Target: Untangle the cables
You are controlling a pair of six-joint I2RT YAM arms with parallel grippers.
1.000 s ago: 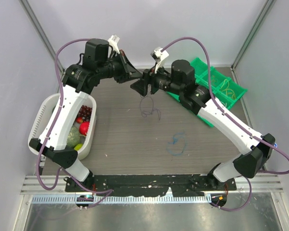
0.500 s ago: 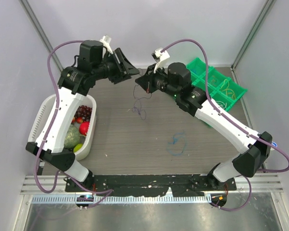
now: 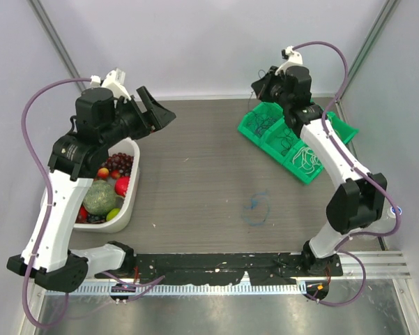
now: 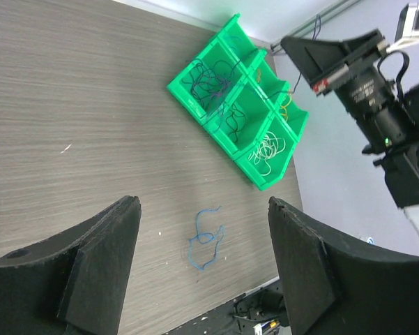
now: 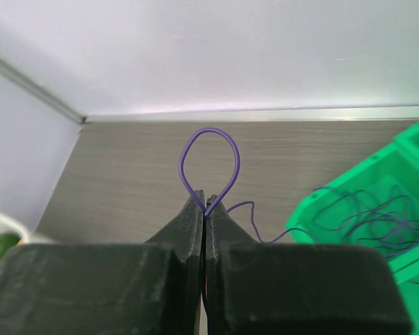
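My right gripper (image 5: 206,202) is shut on a purple cable (image 5: 209,162), which arcs in a loop above the fingertips and trails right into a green bin (image 5: 404,150). In the top view that gripper (image 3: 260,85) hangs at the back right, above the far end of the green bins (image 3: 249,132). More purple cables (image 4: 210,78) lie in the nearest compartment, white ones (image 4: 268,150) in another. A blue cable (image 3: 256,208) lies curled alone on the table. My left gripper (image 3: 160,112) is open and empty at the back left, high above the table, with the blue cable (image 4: 206,237) seen between its fingers.
A white basket (image 3: 115,225) of fruit and vegetables stands at the left edge under my left arm. The row of green bins runs diagonally at the back right. Grey walls close in the back and both sides.
My left gripper opened, let go of the purple cable and drew back left. My right gripper shut on that cable and carried it right, from the table's middle to over the green bins.
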